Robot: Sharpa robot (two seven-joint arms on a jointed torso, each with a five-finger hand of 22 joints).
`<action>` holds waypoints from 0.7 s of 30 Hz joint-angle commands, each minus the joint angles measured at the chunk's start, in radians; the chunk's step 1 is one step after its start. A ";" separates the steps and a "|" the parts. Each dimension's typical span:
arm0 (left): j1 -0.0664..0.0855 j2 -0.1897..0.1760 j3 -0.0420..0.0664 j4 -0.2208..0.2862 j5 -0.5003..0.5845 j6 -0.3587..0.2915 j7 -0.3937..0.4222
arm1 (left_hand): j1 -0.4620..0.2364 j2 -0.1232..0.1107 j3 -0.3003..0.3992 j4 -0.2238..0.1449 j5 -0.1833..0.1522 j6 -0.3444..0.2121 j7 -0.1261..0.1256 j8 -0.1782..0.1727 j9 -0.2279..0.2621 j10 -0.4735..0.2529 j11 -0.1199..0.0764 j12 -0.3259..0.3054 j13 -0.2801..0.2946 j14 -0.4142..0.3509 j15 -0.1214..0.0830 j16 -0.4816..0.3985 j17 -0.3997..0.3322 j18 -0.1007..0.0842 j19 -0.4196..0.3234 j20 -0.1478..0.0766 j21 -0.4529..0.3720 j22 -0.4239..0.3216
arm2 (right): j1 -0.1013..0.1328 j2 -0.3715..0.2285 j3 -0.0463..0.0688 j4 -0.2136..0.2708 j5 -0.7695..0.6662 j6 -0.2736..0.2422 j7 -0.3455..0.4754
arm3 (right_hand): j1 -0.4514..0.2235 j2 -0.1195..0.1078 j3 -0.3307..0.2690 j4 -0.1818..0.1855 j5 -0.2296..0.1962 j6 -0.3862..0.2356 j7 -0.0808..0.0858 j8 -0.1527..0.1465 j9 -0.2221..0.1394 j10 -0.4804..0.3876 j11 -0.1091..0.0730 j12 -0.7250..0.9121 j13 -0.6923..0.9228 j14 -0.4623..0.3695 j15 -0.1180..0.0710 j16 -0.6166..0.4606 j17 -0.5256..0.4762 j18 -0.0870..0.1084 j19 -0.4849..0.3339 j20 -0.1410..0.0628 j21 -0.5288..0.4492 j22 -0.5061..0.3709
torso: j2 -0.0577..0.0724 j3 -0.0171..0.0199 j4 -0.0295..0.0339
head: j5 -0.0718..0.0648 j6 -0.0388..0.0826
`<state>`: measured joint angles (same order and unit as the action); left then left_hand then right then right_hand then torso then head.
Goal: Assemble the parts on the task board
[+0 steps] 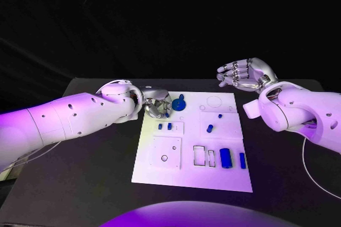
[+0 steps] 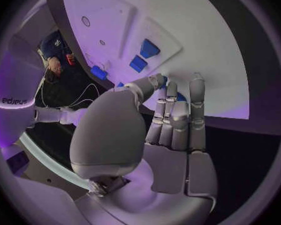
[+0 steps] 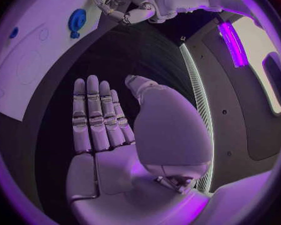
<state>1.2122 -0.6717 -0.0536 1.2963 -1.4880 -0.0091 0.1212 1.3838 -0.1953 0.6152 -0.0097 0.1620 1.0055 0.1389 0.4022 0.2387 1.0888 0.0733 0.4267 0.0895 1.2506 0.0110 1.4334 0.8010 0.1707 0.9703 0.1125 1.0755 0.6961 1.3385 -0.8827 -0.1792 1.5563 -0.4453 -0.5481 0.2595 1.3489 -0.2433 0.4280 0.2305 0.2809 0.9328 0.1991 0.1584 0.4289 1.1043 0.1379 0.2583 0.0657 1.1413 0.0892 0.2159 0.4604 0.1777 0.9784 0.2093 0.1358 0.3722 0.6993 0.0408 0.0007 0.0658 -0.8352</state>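
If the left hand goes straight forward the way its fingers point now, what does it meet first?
Probably the round blue part: the left hand hovers at the task board's far left corner, fingers toward that part, close beside it. Height above the board is unclear.

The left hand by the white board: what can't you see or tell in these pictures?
- Head view: the left hand covers the task board corner; whether its fingertips pinch a blue part cannot be told.
- Left wrist view: the fingers hide the blue piece behind them.
- Head view: the small blue parts are too tiny to tell their shapes.
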 commanded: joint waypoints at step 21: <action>-0.001 0.016 -0.009 -0.010 0.012 0.045 -0.010 | -0.022 -0.008 -0.009 0.003 -0.009 -0.019 0.008 -0.027 -0.007 -0.006 0.014 -0.044 -0.005 -0.031 0.010 -0.013 -0.025 0.013 -0.015 0.005 -0.015 -0.007 | 0.000 -0.003 0.000 0.003 -0.009 0.012 0.007 | -0.011 -0.003 0.008 0.000 -0.002 0.004 0.004 -0.002 -0.003 0.006 0.000 -0.010 -0.001 -0.003 0.004 -0.008 -0.002 0.005 -0.001 0.002 -0.007 -0.004 | 0.000 -0.0001 -0.0003 | -0.001 -0.004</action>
<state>1.2137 -0.6588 -0.0598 1.2869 -1.4822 -0.0022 0.1183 1.3679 -0.2030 0.6098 -0.0042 0.1572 0.9932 0.1478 0.3811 0.2360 1.0808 0.0812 0.3857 0.0857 1.2251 0.0220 1.4237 0.7800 0.1708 0.9647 0.1181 1.0637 0.6904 1.3384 -0.8852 -0.1792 1.5570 -0.4454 -0.5482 0.2595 1.3489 -0.2433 0.4280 0.2305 0.2809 0.9328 0.1991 0.1584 0.4272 1.1043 0.1379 0.2516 0.0658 1.1413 0.0891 0.2098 0.4589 0.1777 0.9785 0.2093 0.1316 0.3690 0.6998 0.0406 0.0003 0.0649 -0.8384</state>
